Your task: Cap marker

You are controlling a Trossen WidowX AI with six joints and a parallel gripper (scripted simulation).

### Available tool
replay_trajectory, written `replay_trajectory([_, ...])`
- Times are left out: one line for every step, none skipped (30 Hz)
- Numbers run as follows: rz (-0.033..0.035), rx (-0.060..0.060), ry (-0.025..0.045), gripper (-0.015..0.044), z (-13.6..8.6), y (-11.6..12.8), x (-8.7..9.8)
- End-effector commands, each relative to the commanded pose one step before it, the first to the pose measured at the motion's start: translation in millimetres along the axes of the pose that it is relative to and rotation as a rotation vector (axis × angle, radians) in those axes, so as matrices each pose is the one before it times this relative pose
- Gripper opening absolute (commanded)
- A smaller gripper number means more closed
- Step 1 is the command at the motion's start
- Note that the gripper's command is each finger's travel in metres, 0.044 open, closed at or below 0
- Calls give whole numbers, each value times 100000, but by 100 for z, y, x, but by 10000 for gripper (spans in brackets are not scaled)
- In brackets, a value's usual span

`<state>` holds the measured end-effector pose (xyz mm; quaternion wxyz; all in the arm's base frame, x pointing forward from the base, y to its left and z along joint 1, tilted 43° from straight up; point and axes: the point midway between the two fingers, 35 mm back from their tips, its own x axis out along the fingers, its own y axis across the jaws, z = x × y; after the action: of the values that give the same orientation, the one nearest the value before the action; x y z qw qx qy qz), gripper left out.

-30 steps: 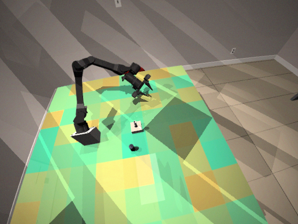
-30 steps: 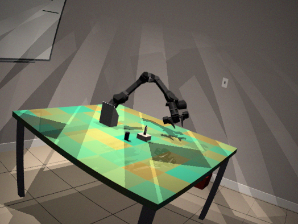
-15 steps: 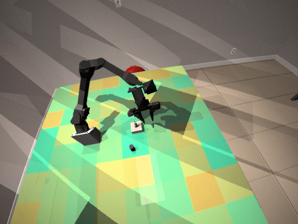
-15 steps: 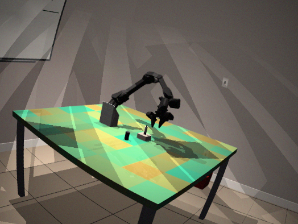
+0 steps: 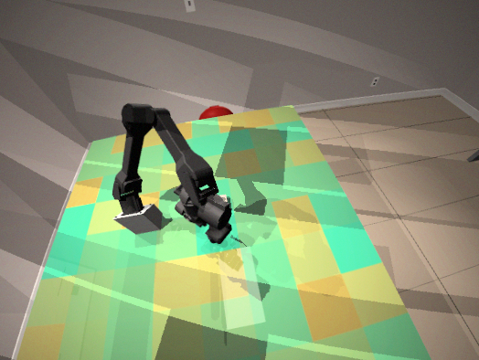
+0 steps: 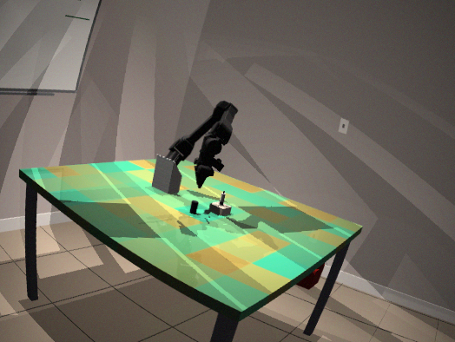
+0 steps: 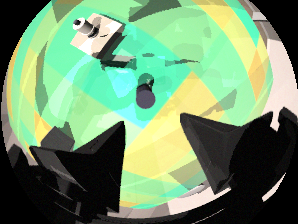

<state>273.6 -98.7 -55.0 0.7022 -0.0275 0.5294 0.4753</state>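
Observation:
The white holder block (image 6: 220, 209) (image 7: 106, 29) sits on the table, and the marker (image 6: 222, 199) (image 7: 88, 28) stands upright in it, its tip uncovered. The dark cap (image 6: 194, 207) (image 7: 145, 98) stands upright on the table beside the block, apart from it. My gripper (image 6: 200, 185) (image 7: 152, 121) is open and empty, with its fingers pointing down above the table near the cap. In the wrist view the cap shows just beyond the gap between the fingertips, and the block is farther up and left. In the top view the arm hides the cap and most of the block.
The arm's grey base (image 5: 141, 219) (image 6: 166, 174) stands on the patchwork-coloured table (image 5: 320, 311) (image 6: 226, 256). A red object (image 5: 216, 112) (image 6: 310, 278) is beyond the table's edge, below its top. Broad shadows and light patches cross the table.

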Motion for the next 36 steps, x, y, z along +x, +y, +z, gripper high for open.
replay_trajectory([2370,1772,-3963,248,-206,252,46])
replay_trajectory([0,0,0,248,0,0,0])
replay_trajectory([0,0,0,248,0,0,0])
replay_trajectory([-5,0,-2,248,6,-15,286])
replay_trajectory([-5,-3,-13,248,14,-28,853])
replay_trajectory([23,-11,-37,248,9,8,1267])
replay_trajectory([35,-11,-36,248,-3,37,835])
replay_trajectory([15,-4,-14,248,-3,18,276])
replay_trajectory([0,0,0,248,0,0,0])
replay_trajectory([0,0,0,248,0,0,0])
replay_trajectory([0,0,0,248,0,0,0])
replay_trajectory([1,-1,-4,248,-7,-17,189])
replay_trajectory([6,-4,-14,248,-23,-43,567])
replay_trajectory([13,-5,-18,248,-26,-32,564])
replay_trajectory([6,-2,-7,248,-9,-8,187])
replay_trajectory([0,0,0,248,0,0,0])
replay_trajectory([0,0,0,248,0,0,0])
replay_trajectory([-1,0,0,248,1,-2,27])
replay_trajectory([-4,1,1,248,2,-7,81])
replay_trajectory([-5,1,1,248,3,-12,135])
replay_trajectory([-6,2,1,248,4,-13,164])
replay_trajectory([-5,1,1,248,3,-12,164])
replay_trajectory([-5,1,0,248,3,-11,164])
replay_trajectory([-4,1,0,248,3,-10,163])
replay_trajectory([-3,1,-1,248,3,-9,163])
replay_trajectory([-2,1,-1,248,2,-9,163])
replay_trajectory([-2,1,-2,248,2,-8,163])
replay_trajectory([-1,0,-2,248,2,-7,162])
replay_trajectory([0,0,-3,248,2,-6,162])
replay_trajectory([0,0,-3,248,1,-5,162])
replay_trajectory([1,0,-3,248,1,-4,162])
replay_trajectory([2,0,-4,248,1,-3,162])
replay_trajectory([3,0,-4,248,0,-2,161])
replay_trajectory([3,-1,-5,248,0,-1,161])
replay_trajectory([4,-1,-5,248,0,0,161])
replay_trajectory([5,-1,-6,248,0,1,161])
